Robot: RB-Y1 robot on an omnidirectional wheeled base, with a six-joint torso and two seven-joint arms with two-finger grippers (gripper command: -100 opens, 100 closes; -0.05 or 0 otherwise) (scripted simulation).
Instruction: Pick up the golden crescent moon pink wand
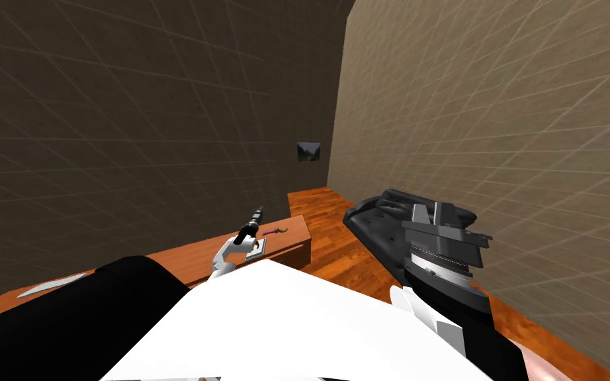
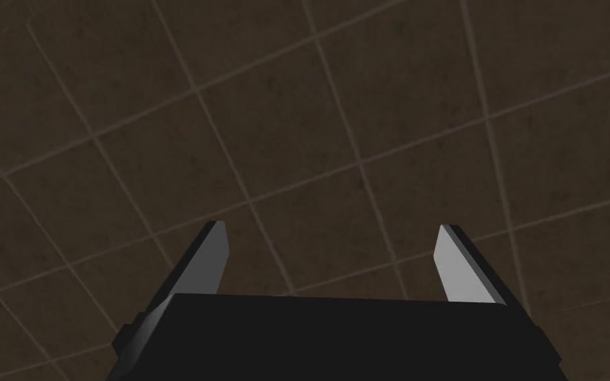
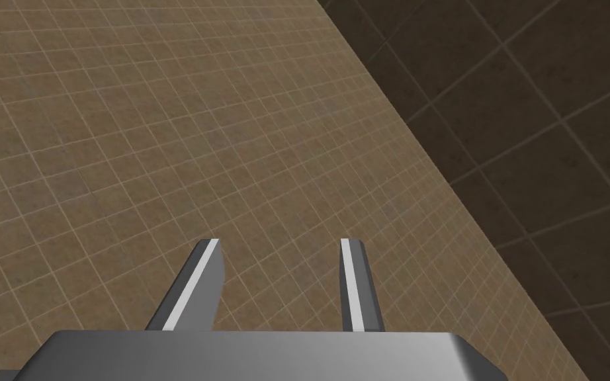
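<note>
Wand [image 1: 274, 231] on brown table [image 1: 188, 255], tiled walls [image 1: 131, 132]

A small framed picture [image 1: 308, 151] hung at twelve o'clock. At two o'clock a dark grey lumpy mass [image 1: 380, 215] lay on the wooden floor [image 1: 337, 254]. A wooden table [image 1: 178, 259] ran toward nine o'clock, bearing a pale curved strip [image 1: 49, 286].
</note>
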